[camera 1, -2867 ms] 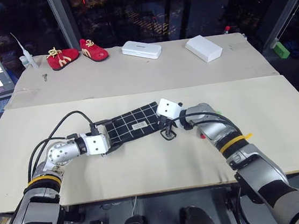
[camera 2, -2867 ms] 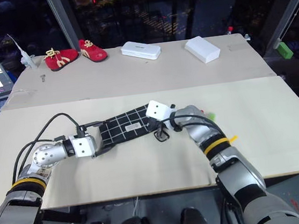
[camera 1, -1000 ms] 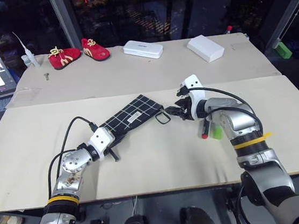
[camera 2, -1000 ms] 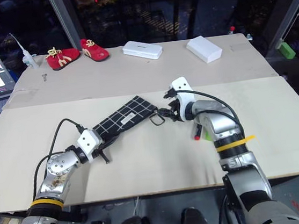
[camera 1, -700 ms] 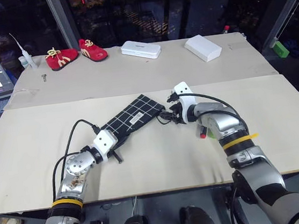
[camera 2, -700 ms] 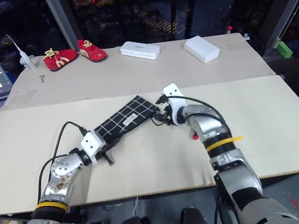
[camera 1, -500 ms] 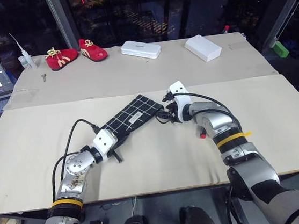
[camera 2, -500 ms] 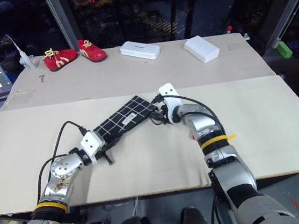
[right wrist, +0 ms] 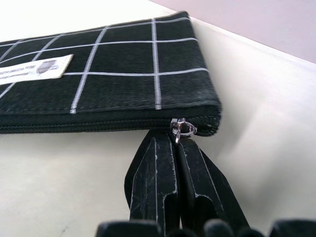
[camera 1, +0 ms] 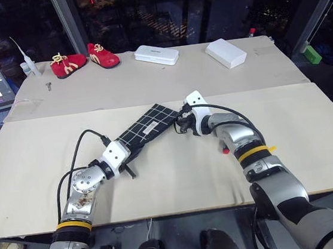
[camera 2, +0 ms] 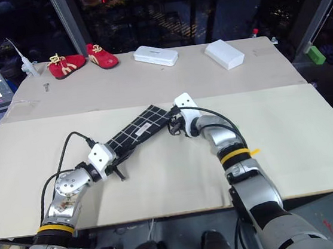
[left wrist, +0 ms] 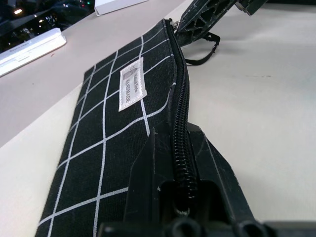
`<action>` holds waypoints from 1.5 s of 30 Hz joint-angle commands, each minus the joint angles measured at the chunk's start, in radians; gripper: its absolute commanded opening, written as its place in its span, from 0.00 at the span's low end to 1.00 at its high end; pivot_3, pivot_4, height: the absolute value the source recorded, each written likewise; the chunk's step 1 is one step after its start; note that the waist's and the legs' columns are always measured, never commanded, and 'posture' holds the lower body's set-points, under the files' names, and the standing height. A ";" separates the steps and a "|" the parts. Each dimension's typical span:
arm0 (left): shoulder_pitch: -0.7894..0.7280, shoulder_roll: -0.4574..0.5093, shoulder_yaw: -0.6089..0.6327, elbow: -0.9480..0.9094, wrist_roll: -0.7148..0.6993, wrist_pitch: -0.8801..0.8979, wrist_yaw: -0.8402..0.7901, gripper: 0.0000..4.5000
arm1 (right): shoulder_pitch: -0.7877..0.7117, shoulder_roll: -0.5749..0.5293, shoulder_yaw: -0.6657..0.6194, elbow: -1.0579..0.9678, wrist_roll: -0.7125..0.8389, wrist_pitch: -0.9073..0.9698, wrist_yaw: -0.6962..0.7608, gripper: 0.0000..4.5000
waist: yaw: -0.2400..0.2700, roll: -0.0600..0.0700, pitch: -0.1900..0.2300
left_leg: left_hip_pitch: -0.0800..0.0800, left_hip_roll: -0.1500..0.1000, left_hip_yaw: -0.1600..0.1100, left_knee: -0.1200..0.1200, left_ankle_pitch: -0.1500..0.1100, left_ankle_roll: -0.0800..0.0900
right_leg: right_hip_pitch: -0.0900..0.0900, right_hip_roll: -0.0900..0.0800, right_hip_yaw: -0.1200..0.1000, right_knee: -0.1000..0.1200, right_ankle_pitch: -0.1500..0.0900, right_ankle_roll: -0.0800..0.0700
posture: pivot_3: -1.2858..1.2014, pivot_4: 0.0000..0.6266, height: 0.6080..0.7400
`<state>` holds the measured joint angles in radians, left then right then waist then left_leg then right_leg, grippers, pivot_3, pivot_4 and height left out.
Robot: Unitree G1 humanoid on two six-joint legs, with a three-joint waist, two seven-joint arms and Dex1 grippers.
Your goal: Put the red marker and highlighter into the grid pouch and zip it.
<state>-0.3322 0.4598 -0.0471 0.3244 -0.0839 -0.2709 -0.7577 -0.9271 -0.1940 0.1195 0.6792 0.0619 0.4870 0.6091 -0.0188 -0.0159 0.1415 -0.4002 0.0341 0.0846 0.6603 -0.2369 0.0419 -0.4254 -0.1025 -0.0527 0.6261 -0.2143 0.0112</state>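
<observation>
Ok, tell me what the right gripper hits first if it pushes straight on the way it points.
The right gripper, shut at the zipper pull, points straight at the zipped end of the grid pouch. It would likely press into that pouch edge first; the exact gap is hard to judge.

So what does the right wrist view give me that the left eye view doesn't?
Right wrist view alone: the small metal zipper ring sits at the pouch's corner, right at the tips of the right gripper, whose jaws are shut together.

Left eye view alone: the left gripper clamps the pouch's other end; a red marker lies on the table by the right forearm; red shoes and two white cases sit far back.

Both: the grid pouch with its white label.
</observation>
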 commanded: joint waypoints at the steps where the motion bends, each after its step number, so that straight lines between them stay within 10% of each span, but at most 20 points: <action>1: -0.005 0.002 0.013 -0.041 -0.017 0.011 0.005 0.00 | -0.017 -0.001 0.006 -0.024 0.003 -0.035 0.037 0.01 | 0.000 0.000 0.000 | 0.000 0.000 0.000 0.000 0.000 0.000 | 0.000 0.000 0.000 0.000 0.000 0.000 | 0.52 0.24 1.00; 30: -0.062 -0.045 -0.002 -0.014 -0.016 0.027 -0.020 0.00 | 0.056 0.083 0.249 -0.371 -0.015 0.127 0.288 0.01 | 0.002 0.000 0.000 | 0.000 0.000 -0.001 0.000 0.000 0.000 | 0.000 0.000 -0.001 0.000 0.000 0.000 | 0.52 0.24 1.00; 39: -0.039 -0.047 0.000 -0.033 -0.020 0.024 -0.019 0.00 | 0.148 -0.137 0.137 -0.538 0.096 0.327 0.397 0.65 | 0.011 0.000 0.000 | -0.002 -0.001 -0.002 0.000 0.000 0.000 | 0.000 -0.001 -0.002 -0.001 0.000 0.000 | 0.52 0.24 1.00; 45: -0.018 -0.045 0.003 -0.053 -0.027 0.027 -0.024 0.00 | 0.339 -0.385 -0.023 -0.927 0.310 0.541 0.486 0.65 | 0.013 0.000 0.000 | -0.003 -0.001 -0.002 0.000 -0.001 0.001 | 0.000 -0.002 -0.004 -0.002 0.000 0.000 | 0.52 0.24 1.00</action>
<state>-0.3517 0.4104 -0.0534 0.3143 -0.0864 -0.2393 -0.7776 -0.5958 -0.5560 0.1633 -0.1252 0.2972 0.9805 1.0746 -0.0060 -0.0160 0.1415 -0.4034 0.0331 0.0818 0.6607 -0.2376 0.0430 -0.4257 -0.1041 -0.0564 0.6232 -0.2141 0.0117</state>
